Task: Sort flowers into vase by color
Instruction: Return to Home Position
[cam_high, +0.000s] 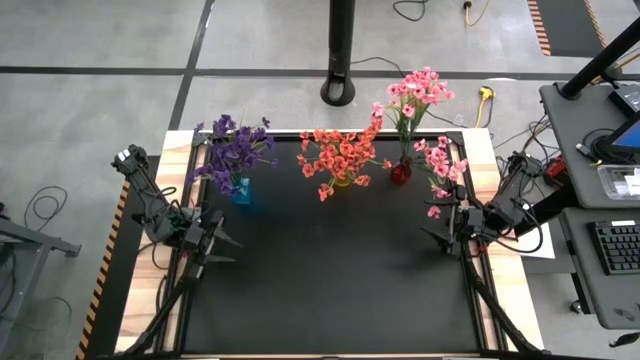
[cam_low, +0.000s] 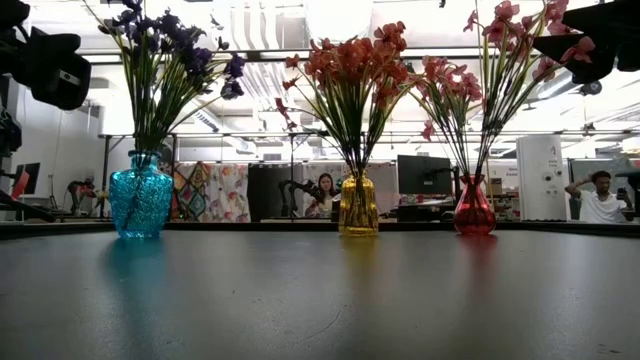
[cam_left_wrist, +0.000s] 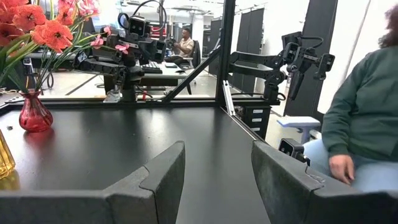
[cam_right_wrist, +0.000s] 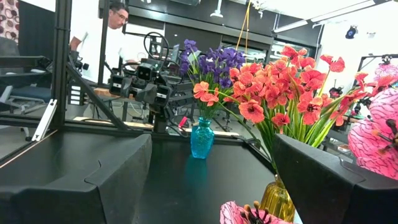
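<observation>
Three vases stand in a row along the table's far edge. The blue vase (cam_high: 241, 191) holds purple flowers (cam_high: 236, 148), the yellow vase (cam_high: 343, 179) orange-red flowers (cam_high: 340, 155), and the red vase (cam_high: 400, 173) pink flowers (cam_high: 418, 92). One pink spray (cam_high: 441, 165) leans out of the red vase toward the table's right edge, over my right gripper (cam_high: 432, 240). That gripper is open; pink blossoms (cam_right_wrist: 244, 214) show low between its fingers and beside one finger (cam_right_wrist: 376, 137), with no touch visible. My left gripper (cam_high: 236, 252) is open above the table, near the blue vase.
The black table top (cam_high: 330, 280) lies bare on the near side of the vases. A black pole's base (cam_high: 339, 90) stands beyond the far edge. A person in a green top (cam_left_wrist: 364, 118) sits beside the table in the left wrist view; other people show in the room.
</observation>
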